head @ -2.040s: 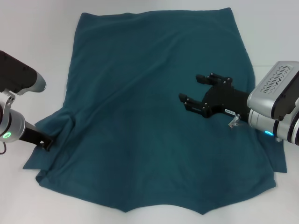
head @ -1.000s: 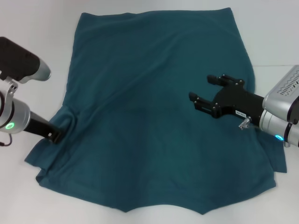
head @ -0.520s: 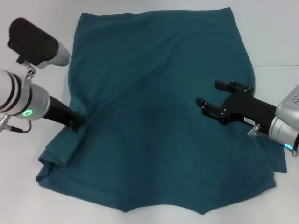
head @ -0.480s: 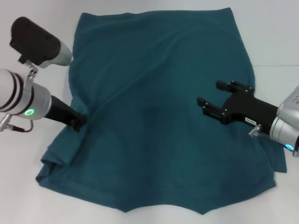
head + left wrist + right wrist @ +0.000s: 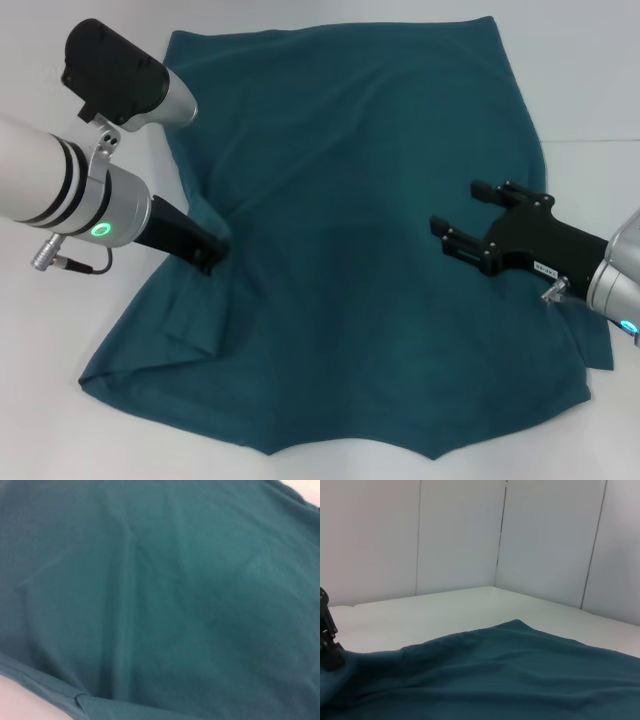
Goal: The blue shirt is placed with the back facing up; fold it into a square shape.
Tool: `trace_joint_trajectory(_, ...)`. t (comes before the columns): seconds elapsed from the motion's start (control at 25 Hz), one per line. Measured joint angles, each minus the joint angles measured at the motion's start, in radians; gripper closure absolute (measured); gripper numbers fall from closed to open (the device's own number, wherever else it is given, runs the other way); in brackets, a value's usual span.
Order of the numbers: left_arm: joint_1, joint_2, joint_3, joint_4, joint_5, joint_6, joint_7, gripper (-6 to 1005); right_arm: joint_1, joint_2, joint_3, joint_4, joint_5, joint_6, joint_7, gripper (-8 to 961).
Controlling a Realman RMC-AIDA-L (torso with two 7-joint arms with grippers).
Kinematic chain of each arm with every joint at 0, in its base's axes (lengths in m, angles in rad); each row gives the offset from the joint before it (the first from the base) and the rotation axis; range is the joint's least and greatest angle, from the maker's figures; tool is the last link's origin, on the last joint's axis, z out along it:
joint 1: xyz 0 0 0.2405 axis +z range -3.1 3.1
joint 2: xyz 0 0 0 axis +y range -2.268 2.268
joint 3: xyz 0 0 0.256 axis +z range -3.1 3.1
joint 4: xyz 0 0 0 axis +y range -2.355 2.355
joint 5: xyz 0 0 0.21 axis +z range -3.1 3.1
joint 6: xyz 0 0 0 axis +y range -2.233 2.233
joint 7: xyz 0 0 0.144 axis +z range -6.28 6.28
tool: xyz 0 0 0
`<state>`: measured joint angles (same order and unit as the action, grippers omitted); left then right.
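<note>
The blue shirt (image 5: pixel 360 200) lies spread over the white table, filling most of the head view. My left gripper (image 5: pixel 210 256) is shut on fabric from the shirt's left side and holds it lifted inward over the body, so a fold runs down toward the near left corner. The gripper's fingertips are buried in the cloth. My right gripper (image 5: pixel 457 206) hovers open over the shirt's right side, holding nothing. The left wrist view shows almost only the blue shirt (image 5: pixel 190 605). In the right wrist view the blue shirt (image 5: pixel 495 680) stretches across the lower part.
Bare white table (image 5: pixel 60 420) surrounds the shirt on the left, right and near sides. White wall panels (image 5: pixel 460 535) stand beyond the table in the right wrist view. A black arm part (image 5: pixel 325 640) shows at that picture's edge.
My left gripper has carried the shirt's left edge up and to the right, over the body. My right gripper has drawn back to the right, still open.
</note>
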<state>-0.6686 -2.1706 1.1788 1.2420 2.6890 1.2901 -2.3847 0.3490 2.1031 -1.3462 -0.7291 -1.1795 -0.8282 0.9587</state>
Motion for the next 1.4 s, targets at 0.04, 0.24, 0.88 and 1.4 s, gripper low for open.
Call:
trace_joint_trajectory(0.04,0.0,0.0,0.005,0.0,-0.004,0.001,-0.002,947,-0.001,0.0,0.0,0.0,0.0,-0.003,0.0,208)
trace_joint_trajectory(0.24,0.0,0.0,0.032,-0.008,-0.015,-0.014,-0.012,946,-0.002,0.0,-0.001,0.0,0.0,-0.006,0.0,209)
trace_joint_trajectory(0.88,0.018,-0.002,0.091,-0.071,-0.073,-0.142,-0.02,939,-0.032,0.002,-0.005,0.001,0.004,-0.034,0.0,212)
trace_joint_trajectory(1.4,0.038,0.0,0.111,-0.084,-0.067,-0.154,-0.017,884,-0.039,0.002,-0.007,0.002,0.01,-0.042,0.002,214)
